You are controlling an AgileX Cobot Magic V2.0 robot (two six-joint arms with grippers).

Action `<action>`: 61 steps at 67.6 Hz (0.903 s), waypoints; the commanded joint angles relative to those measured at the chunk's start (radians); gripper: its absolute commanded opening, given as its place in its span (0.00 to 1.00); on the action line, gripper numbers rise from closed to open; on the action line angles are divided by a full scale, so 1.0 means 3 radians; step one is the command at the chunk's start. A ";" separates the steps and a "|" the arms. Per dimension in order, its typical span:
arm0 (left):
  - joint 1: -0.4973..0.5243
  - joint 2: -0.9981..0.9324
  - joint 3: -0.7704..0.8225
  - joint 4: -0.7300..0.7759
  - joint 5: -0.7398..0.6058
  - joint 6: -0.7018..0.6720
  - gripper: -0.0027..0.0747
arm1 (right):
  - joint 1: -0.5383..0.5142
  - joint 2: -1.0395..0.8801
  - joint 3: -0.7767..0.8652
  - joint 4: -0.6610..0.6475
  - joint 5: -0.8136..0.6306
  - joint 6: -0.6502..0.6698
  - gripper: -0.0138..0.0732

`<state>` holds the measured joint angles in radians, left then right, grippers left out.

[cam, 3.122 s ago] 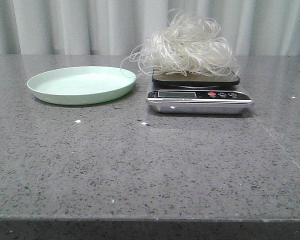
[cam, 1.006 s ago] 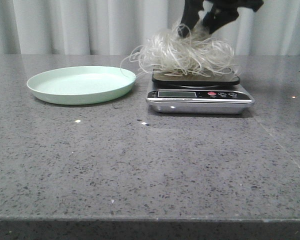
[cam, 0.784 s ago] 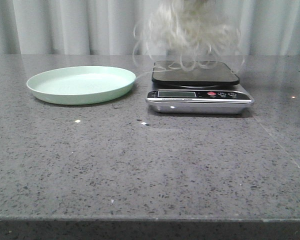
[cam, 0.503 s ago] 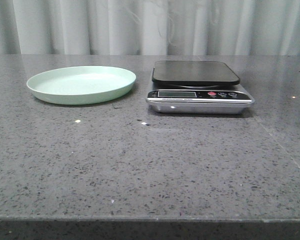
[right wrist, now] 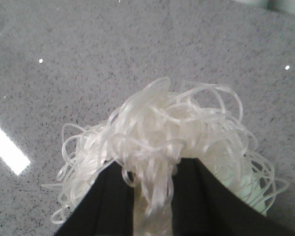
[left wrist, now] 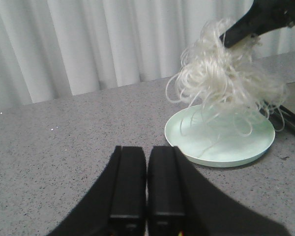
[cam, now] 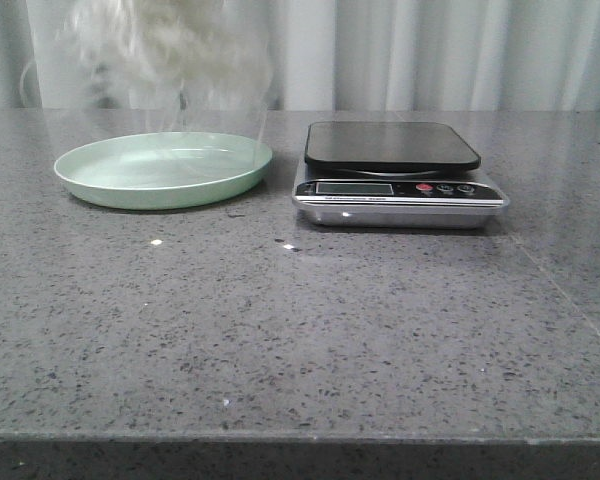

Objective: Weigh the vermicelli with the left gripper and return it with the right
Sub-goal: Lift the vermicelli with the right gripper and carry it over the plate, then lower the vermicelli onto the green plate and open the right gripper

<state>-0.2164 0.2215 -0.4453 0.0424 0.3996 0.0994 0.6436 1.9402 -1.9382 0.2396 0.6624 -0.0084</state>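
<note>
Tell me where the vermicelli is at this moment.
The vermicelli hangs in the air on the left of the front view, just above the green plate, held in the right gripper; the scale beside it is bare.

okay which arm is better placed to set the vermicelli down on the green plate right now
The right. Its tool is shut on the vermicelli, which hangs above the green plate. The left tool is shut, holds nothing and sits away from the plate.
</note>
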 commanded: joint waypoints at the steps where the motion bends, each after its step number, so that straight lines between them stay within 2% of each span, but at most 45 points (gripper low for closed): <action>1: 0.0000 0.0031 -0.0089 -0.0022 -0.0286 -0.0004 0.21 | 0.0023 -0.0072 -0.0120 0.0036 -0.0291 -0.0031 0.33; 38: 0.0000 0.0031 -0.0089 -0.0022 -0.0281 -0.0004 0.21 | 0.0023 0.0153 -0.0120 0.0028 -0.0203 -0.0031 0.35; 44: 0.0000 0.0031 -0.0089 -0.0022 -0.0281 -0.0004 0.21 | 0.0023 0.0153 -0.0120 0.0028 -0.0200 -0.0031 0.45; 47: 0.0000 0.0031 -0.0089 -0.0022 -0.0281 -0.0004 0.21 | 0.0023 0.0150 -0.0120 0.0028 -0.0200 -0.0031 0.57; 54: 0.0000 0.0031 -0.0089 -0.0022 -0.0281 -0.0004 0.21 | 0.0023 0.0117 -0.0120 0.0003 -0.0200 -0.0031 0.75; 57: 0.0000 0.0031 -0.0089 -0.0022 -0.0281 -0.0004 0.21 | 0.0023 0.0087 -0.0120 -0.0033 -0.0200 -0.0031 0.80; 61: 0.0000 0.0031 -0.0089 -0.0022 -0.0281 -0.0004 0.21 | 0.0011 0.0040 -0.0120 -0.0094 -0.0196 -0.0031 0.80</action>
<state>-0.2164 0.2215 -0.4453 0.0424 0.3996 0.0994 0.6517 2.0483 -1.9382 0.2326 0.6660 -0.0084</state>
